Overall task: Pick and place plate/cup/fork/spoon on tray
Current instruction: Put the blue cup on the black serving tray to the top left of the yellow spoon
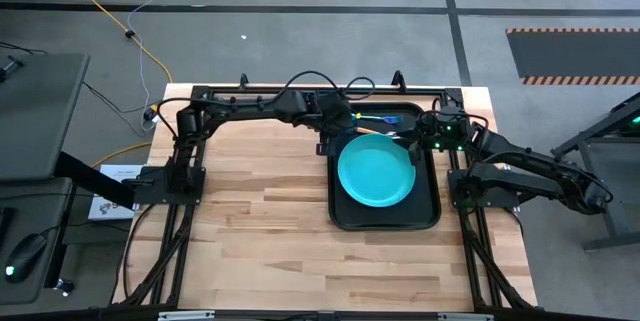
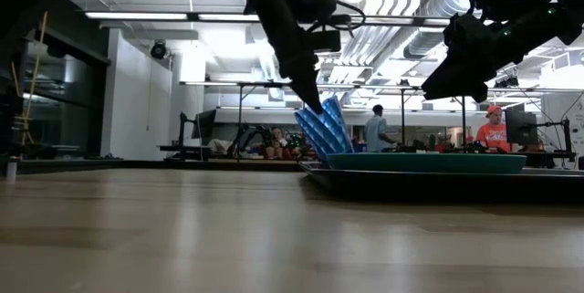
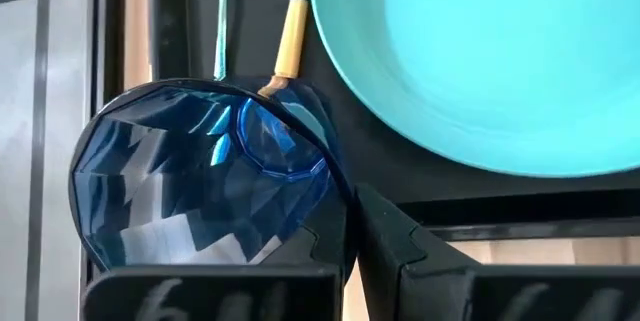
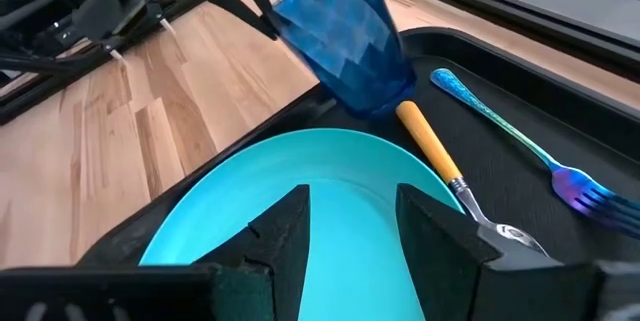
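The turquoise plate (image 1: 376, 169) lies flat on the black tray (image 1: 385, 216). My left gripper (image 1: 345, 121) is at the tray's far left corner, shut on the dark-blue cup (image 3: 210, 191). The cup is tilted, mouth toward the gripper and base down by the tray (image 4: 372, 96). A yellow-handled utensil (image 4: 440, 156) and an iridescent blue fork (image 4: 520, 141) lie on the tray beyond the plate. My right gripper (image 4: 355, 231) is open and empty above the plate's far right part. My left gripper holds the cup by its rim wall (image 3: 338, 196). One finger (image 3: 395, 246) is outside the wall; the other seems to be inside, seen dimly through the blue plastic. The fingers slant down from above (image 2: 313, 106). The cup is tilted; whether its base touches the tray I cannot tell.
The tray takes up the table's right half, with bare wood (image 1: 260, 201) to its left and near side. The two utensils lie close to the cup's base. The arms' black frames (image 1: 180, 171) stand at the table's left and right edges.
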Robot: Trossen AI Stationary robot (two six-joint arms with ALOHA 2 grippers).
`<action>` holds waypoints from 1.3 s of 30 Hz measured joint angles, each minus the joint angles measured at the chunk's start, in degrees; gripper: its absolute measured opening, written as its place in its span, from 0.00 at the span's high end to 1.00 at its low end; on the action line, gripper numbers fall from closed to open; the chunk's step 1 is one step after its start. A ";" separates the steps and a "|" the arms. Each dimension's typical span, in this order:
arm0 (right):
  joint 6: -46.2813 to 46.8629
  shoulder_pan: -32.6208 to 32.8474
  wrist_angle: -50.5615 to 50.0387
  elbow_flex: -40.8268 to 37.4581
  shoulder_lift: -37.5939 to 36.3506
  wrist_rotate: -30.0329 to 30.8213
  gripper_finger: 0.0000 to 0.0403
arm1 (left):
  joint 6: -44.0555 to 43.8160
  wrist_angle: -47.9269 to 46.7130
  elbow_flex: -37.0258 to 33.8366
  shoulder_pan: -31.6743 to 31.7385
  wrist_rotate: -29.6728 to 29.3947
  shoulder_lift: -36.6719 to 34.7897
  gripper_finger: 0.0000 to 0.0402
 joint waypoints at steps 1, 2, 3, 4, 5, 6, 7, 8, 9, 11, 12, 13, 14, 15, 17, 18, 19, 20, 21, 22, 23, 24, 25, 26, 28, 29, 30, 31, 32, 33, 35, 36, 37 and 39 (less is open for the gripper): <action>0.30 0.00 0.00 0.00 0.00 0.00 0.65 | -0.13 0.61 -0.27 0.00 -0.21 0.00 0.99; 0.40 0.00 0.00 0.00 0.00 0.00 0.65 | -0.13 0.90 -0.34 0.01 -0.40 0.00 0.99; 0.40 0.00 0.06 0.00 0.00 0.00 0.65 | -0.19 0.73 -0.34 0.01 -0.65 0.00 0.99; 0.40 0.00 0.16 0.00 0.00 0.00 0.65 | -0.29 0.29 -0.34 0.02 -1.16 0.00 0.99; 0.40 0.00 0.26 0.00 0.01 0.00 0.65 | -0.28 -0.12 -0.37 0.02 -1.53 0.00 0.99; 0.40 0.00 0.34 0.00 0.00 0.00 0.65 | -0.26 -0.46 -0.37 0.01 -1.48 0.00 0.99; 0.40 0.00 0.40 0.00 0.00 0.00 0.65 | -0.26 -0.67 -0.39 0.02 -1.31 0.03 0.99; 0.40 0.00 0.43 0.00 0.00 0.00 0.65 | -0.26 -0.55 -0.37 0.02 -0.99 0.36 0.99; 0.40 0.00 0.44 0.00 0.00 0.00 0.65 | -0.26 -0.24 -0.37 0.02 -0.65 0.67 0.99; 0.40 0.00 0.48 0.00 0.00 -0.02 0.65 | -0.29 -0.90 -0.53 0.02 -0.28 0.87 0.99; 0.40 0.00 0.50 0.00 0.00 -0.02 0.65 | -0.27 -1.11 -0.54 0.03 -0.29 0.88 0.99; 0.40 0.00 0.51 0.00 0.00 -0.02 0.65 | -0.25 -0.36 -0.42 0.04 -0.29 1.17 0.99; 0.40 0.00 0.56 0.00 0.00 -0.02 0.65 | -0.25 0.53 -0.26 0.04 -0.29 1.52 0.99; 0.40 0.00 0.61 0.00 0.00 -0.05 0.65 | -0.26 0.52 -0.30 0.03 -0.28 1.75 0.99; 0.40 0.00 0.61 0.00 0.02 -0.09 0.65 | -0.21 0.05 -0.44 0.02 -0.58 1.77 0.98; 0.40 0.00 0.61 0.00 0.00 -0.09 0.65 | -0.15 0.23 -0.41 0.04 -0.42 1.73 0.97; 0.40 0.00 0.67 0.00 0.00 -0.09 0.65 | -0.17 0.42 -0.41 0.04 -0.58 1.73 0.96; 0.40 0.00 0.69 0.00 0.01 -0.09 0.65 | -0.17 0.50 -0.43 0.04 -0.56 1.75 0.95; 0.40 0.00 0.70 0.00 0.00 -0.09 0.65 | -0.17 0.71 -0.43 0.04 -0.58 1.75 0.94; 0.40 0.00 0.72 0.00 0.01 -0.09 0.65 | -0.17 1.03 -0.43 0.04 -0.57 1.73 0.93; 0.40 0.00 0.80 0.00 0.01 -0.09 0.65 | -0.17 1.12 -0.43 0.04 -0.61 1.70 0.92; 0.40 0.00 0.83 0.00 0.00 -0.09 0.65 | -0.17 0.99 -0.43 0.04 -0.61 1.70 0.90; 0.40 0.00 0.85 0.00 0.00 -0.09 0.65 | -0.17 0.95 -0.43 0.04 -0.68 1.70 0.89; 0.40 0.00 0.85 0.00 0.01 -0.09 0.65 | -0.17 0.99 -0.43 0.04 -0.75 1.70 0.87; 0.40 0.00 0.85 0.00 0.00 -0.09 0.65 | -0.11 1.13 -0.43 0.04 -1.52 1.66 0.83; 0.40 0.00 0.85 0.00 0.02 -0.09 0.65 | 0.37 1.26 -0.43 0.04 -2.01 1.64 0.81; 0.40 0.00 0.85 0.00 0.00 -0.09 0.65 | 1.00 1.33 -0.43 0.04 -2.64 1.64 0.79; 0.40 0.00 0.85 0.00 0.00 -0.09 0.65 | 1.45 1.52 -0.43 0.04 -3.23 1.64 0.77; 0.40 0.00 0.85 0.00 0.01 -0.09 0.65 | 1.65 1.85 -0.43 0.04 -3.62 1.64 0.74; 0.43 0.00 0.85 0.00 0.01 -0.09 0.65 | 1.65 2.20 -0.43 0.04 -3.97 1.64 0.72; 0.71 0.00 0.85 0.00 0.00 -0.09 0.65 | 1.67 2.59 -0.43 0.04 -4.39 1.62 0.67; 0.86 0.00 0.85 0.00 0.00 -0.09 0.65 | 1.69 2.70 -0.43 0.04 -4.47 1.62 0.65; 0.84 0.00 0.85 0.00 0.00 -0.09 0.65 | 1.67 2.84 -0.43 0.04 -4.47 1.62 0.62; 0.85 0.00 0.87 0.00 0.00 -0.09 0.65 | 1.69 3.03 -0.43 0.02 -4.49 1.62 0.58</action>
